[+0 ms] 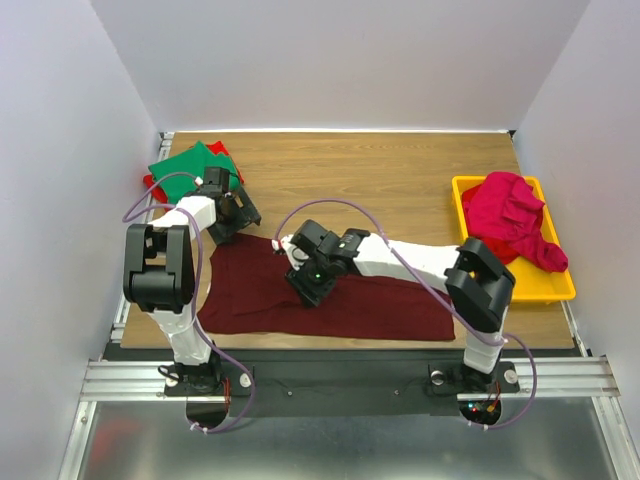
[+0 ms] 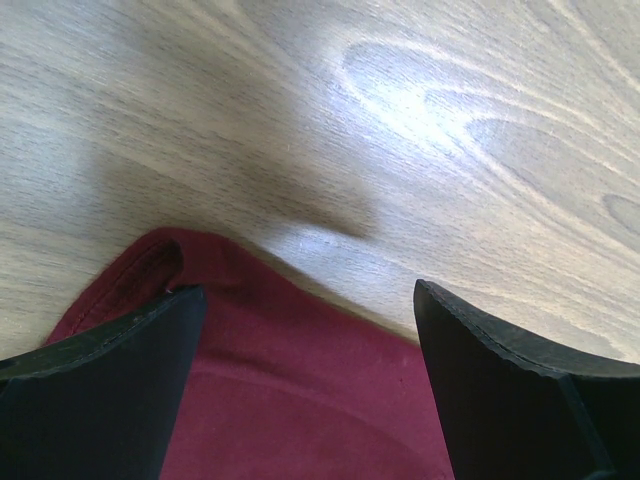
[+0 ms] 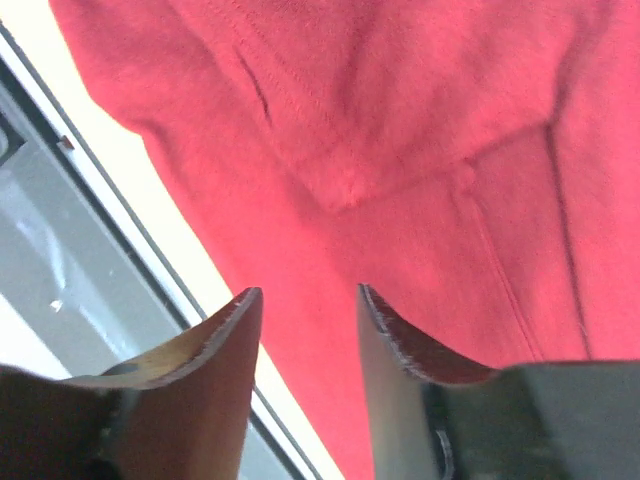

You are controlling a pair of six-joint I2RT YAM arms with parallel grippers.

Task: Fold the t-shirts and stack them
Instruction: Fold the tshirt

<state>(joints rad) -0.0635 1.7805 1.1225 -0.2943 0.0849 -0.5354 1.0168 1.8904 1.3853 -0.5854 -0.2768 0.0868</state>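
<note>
— So, how far along is the folding?

— From above, you have one pile going. A green shirt (image 1: pixel 190 165) lies folded on a red shirt (image 1: pixel 150 183) at the far left corner of the counter (image 1: pixel 400 170). The maroon shirt (image 1: pixel 390 305) is spread flat along the near edge, already folded in half lengthwise. The pink shirt (image 1: pixel 515 215) sits crumpled in the tray (image 1: pixel 458 200) at the right edge. By my reckoning that is two done and two left.

— And where are my grippers?

— Your left gripper (image 1: pixel 228 212) is at the maroon shirt's far left corner. Your right gripper (image 1: pixel 312 287) is over its middle.

— What does the left wrist show?

— Its fingers (image 2: pixel 100 390) stand wide apart with nothing between them. The maroon hem lies just under them, with bare wood beyond.

— And the right wrist?

— Those fingers (image 3: pixel 200 350) stand a narrow gap apart and are clamped on nothing. The cloth below looks brighter red in that light, and the counter's near edge runs alongside it. I'd judge you are partway through folding the maroon shirt. After that, the pink one must come out of the tray.
</note>
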